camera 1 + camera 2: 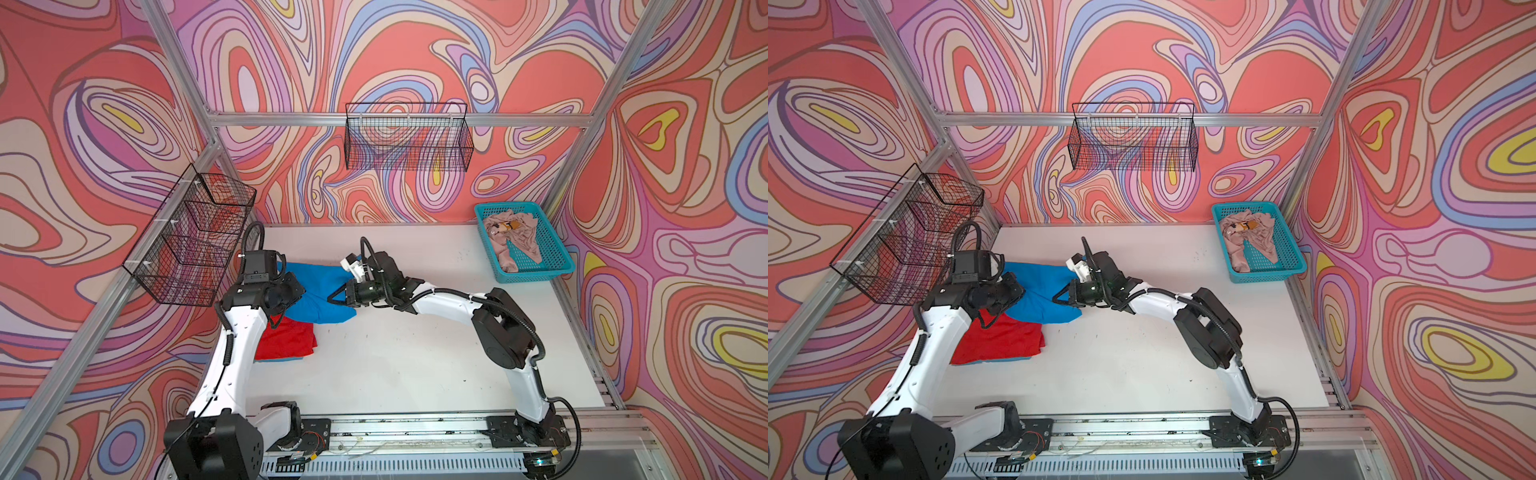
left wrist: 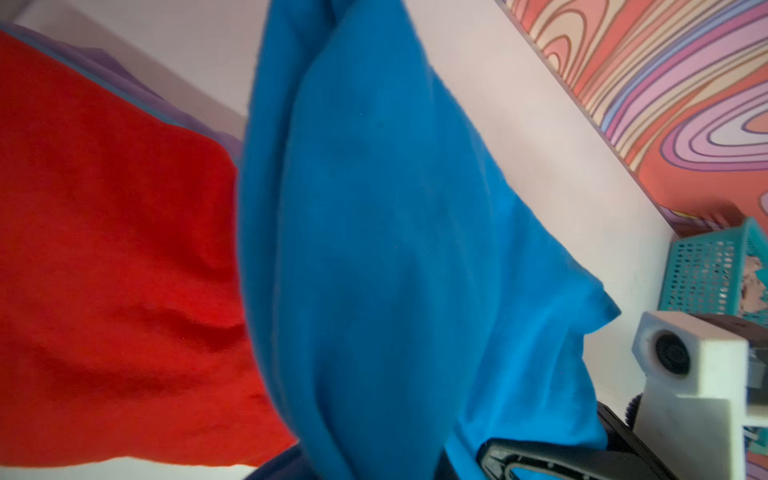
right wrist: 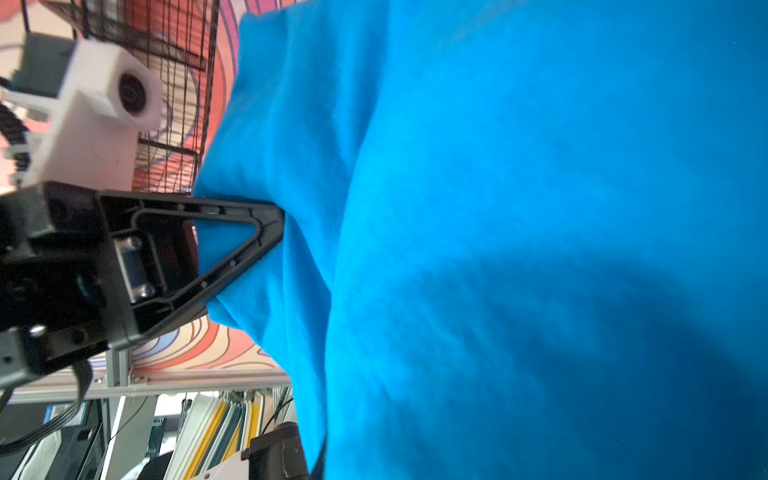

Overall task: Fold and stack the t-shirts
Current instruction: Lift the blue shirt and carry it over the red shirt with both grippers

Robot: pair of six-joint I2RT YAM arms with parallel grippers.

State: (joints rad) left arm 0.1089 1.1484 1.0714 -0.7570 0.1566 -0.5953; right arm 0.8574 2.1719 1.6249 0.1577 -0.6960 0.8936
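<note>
The bright blue t-shirt (image 1: 322,293) (image 1: 1044,295) hangs bunched between my two grippers at the table's left rear. My left gripper (image 1: 300,290) (image 1: 1020,291) is shut on its left edge. The right wrist view shows one of those black fingers (image 3: 249,241) pinching the blue t-shirt (image 3: 498,249). My right gripper (image 1: 333,297) (image 1: 1057,297) is shut on its right side. Blue cloth (image 2: 374,249) fills much of both wrist views. The red t-shirt (image 1: 286,340) (image 1: 1000,340) (image 2: 116,228) lies folded on the table, partly under the blue one. The beige-pink printed t-shirt (image 1: 515,237) (image 1: 1246,239) sits crumpled in the basket.
The turquoise mesh basket (image 1: 555,266) (image 1: 1289,266) stands at the table's (image 1: 415,357) back right corner. Black wire baskets hang on the rear wall (image 1: 409,139) and the left wall (image 1: 191,237). A thin pale-blue edge (image 1: 277,360) shows under the red shirt.
</note>
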